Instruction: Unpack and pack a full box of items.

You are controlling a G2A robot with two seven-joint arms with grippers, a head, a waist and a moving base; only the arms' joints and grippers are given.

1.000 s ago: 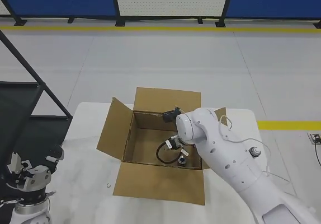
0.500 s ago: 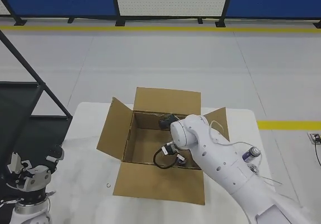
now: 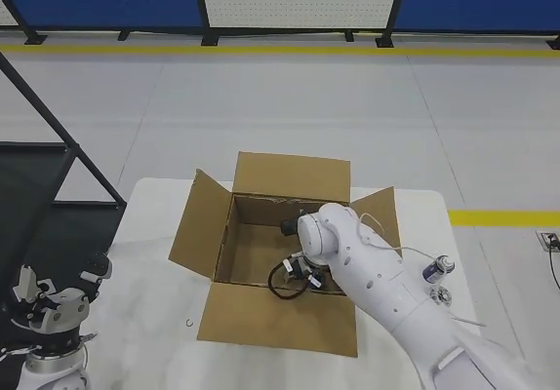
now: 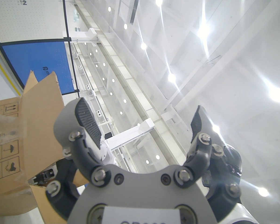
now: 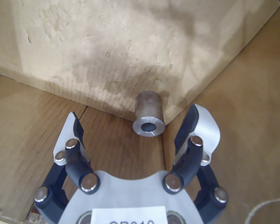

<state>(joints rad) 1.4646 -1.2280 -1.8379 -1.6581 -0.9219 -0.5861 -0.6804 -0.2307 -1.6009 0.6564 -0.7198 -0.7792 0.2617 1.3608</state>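
At the centre of the top view, the open cardboard box [image 3: 290, 177] is seen on the white worktop [image 3: 153, 283]. Inside it, the jaws of the right arm [image 3: 343, 249] are held open, apart from a metal cylinder [image 5: 149, 117] resting in a box corner. At lower left, the jaws of the left arm [image 3: 56, 302] are spread open, empty.

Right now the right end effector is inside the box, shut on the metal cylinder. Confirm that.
Wrong: the right end effector is inside the box but open, not touching the metal cylinder; the right wrist view shows it.
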